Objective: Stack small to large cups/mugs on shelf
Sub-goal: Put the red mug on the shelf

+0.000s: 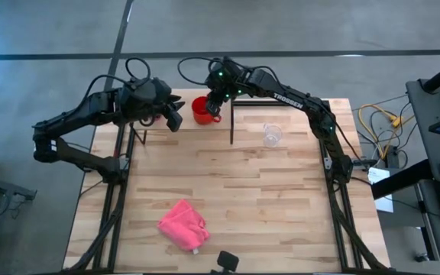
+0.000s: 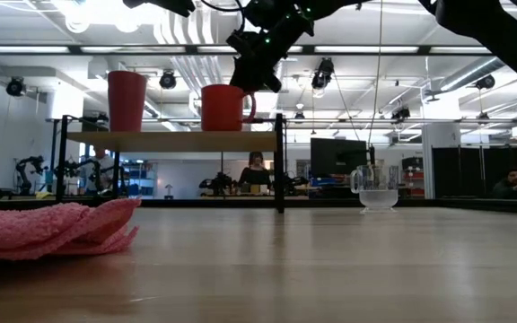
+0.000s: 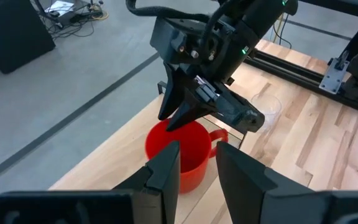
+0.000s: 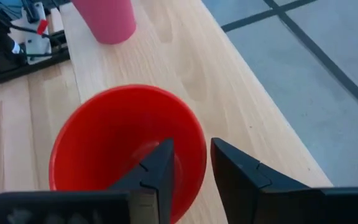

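Observation:
The squat red mug [image 1: 202, 111] stands upright on its base on the wooden shelf [image 2: 173, 141], with its handle [image 2: 251, 103] toward the table's right. The tall pink-red tumbler [image 2: 127, 100] stands upright on the shelf to its left and also shows in the right wrist view [image 4: 107, 18]. The small clear cup [image 1: 272, 134] stands on the tabletop to the right of the shelf. My right gripper [image 4: 191, 168] is open and points down over the mug [image 4: 123, 130], one finger over its hollow and one outside the rim, with gaps showing. My left gripper [image 3: 197, 168] is open and empty just left of the mug [image 3: 179, 149].
A crumpled pink cloth [image 1: 183, 224] lies near the table's front edge. A black shelf post [image 1: 231, 122] stands just right of the mug. The shelf's far edge [image 4: 229, 74] drops to the floor. People sit in the room beyond the table [image 2: 257, 169].

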You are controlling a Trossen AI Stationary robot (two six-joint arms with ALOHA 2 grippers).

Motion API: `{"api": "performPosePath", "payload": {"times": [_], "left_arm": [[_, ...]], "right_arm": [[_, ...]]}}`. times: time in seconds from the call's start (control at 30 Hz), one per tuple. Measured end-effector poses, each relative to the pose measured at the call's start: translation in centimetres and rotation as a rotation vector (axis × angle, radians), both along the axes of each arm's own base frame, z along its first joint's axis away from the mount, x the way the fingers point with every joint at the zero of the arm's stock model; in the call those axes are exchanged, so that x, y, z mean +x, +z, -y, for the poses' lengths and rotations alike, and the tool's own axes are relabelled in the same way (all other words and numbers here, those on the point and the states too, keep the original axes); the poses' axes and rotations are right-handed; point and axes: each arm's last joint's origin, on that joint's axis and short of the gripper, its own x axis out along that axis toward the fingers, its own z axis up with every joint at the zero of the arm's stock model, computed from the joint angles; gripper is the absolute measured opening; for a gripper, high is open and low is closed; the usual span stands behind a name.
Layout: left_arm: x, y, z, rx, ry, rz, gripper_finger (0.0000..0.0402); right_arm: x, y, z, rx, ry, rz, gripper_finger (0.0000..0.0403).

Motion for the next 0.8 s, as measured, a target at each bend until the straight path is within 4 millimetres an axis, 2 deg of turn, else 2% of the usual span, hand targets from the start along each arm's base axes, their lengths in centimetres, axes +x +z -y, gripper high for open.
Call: {"api": "performPosePath", "payload": {"times": [0.13,0.37,0.47,0.6,0.8], "left_arm": [[0.0,0.0,0.0,-0.004,0.003,0.003,0.0091],[0.0,0.0,0.0,-0.005,0.003,0.003,0.0091],[0.0,0.0,0.0,-0.006,0.004,0.004,0.0091],[0.0,0.0,0.0,-0.006,0.004,0.004,0.0091],[0.0,0.0,0.0,-0.022,0.015,0.017,0.0091]], "right_arm": [[-0.3,0.8,-0.2,0.012,-0.011,0.004,0.0094],[-2.5,2.8,-1.3,0.012,0.023,-0.084,0.0075],[-3.1,2.7,-1.6,0.032,0.023,-0.14,0.0059],[-3.4,2.1,-1.8,0.035,0.055,-0.212,0.0017],[-2.9,2.2,-1.5,-0.019,0.043,-0.173,0.0008]]}}
